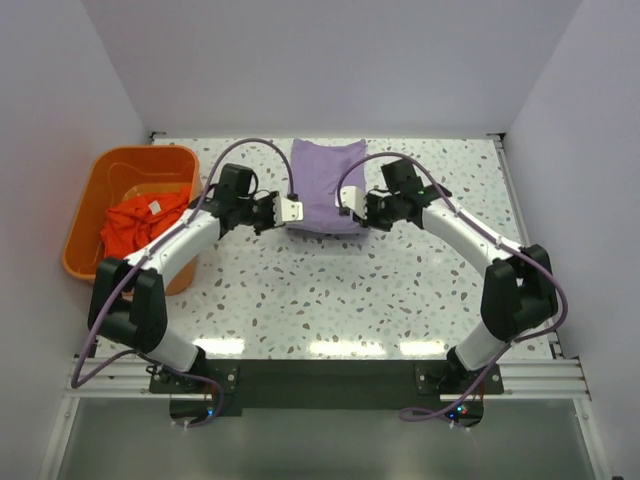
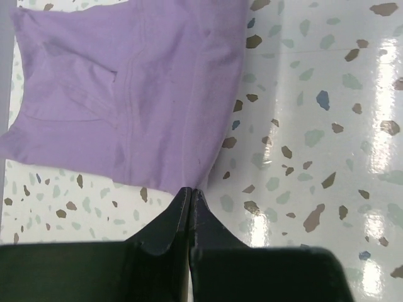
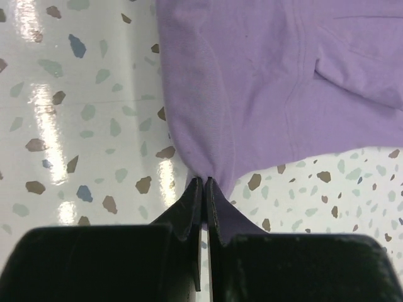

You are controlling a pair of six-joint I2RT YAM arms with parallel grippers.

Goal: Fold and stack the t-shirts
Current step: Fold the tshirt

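The lavender t-shirt [image 1: 325,180] lies folded into a rectangle at the back middle of the table. My left gripper [image 1: 288,212] sits at its near left corner. In the left wrist view that gripper [image 2: 191,190] is shut, its tips pinching the corner of the lavender cloth [image 2: 126,94]. My right gripper [image 1: 348,205] is at the near right corner. Seen from the right wrist, it [image 3: 205,180] is shut on a gathered point of the lavender t-shirt [image 3: 264,75]. The orange-red t-shirt [image 1: 140,222] lies crumpled in the basket, its white label up.
The orange plastic basket [image 1: 85,215] stands at the table's left edge, close to my left arm. White walls enclose the speckled table [image 1: 320,290] on three sides. Both arms arch inward from their bases at the near edge.
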